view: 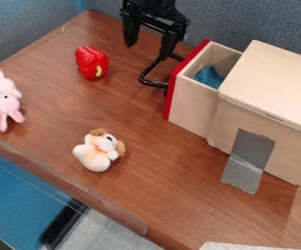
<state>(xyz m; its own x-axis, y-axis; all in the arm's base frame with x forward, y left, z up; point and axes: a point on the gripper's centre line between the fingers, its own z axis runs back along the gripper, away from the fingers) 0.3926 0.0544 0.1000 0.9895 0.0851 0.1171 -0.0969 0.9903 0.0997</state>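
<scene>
Pink bunny, red pepper and plush puppy just sit loose on the table; the gripper's empty, fingers spread, right by the handle of the open drawer, so the blue cloth inside is exposed. Grey tape probably keeps the wooden box anchored.

The robot arm is black at the far side, with a rounded, bulky end. Its black gripper has a straight crossbar and two long, angular fingers, with small projections along the right one's outer edge.
</scene>
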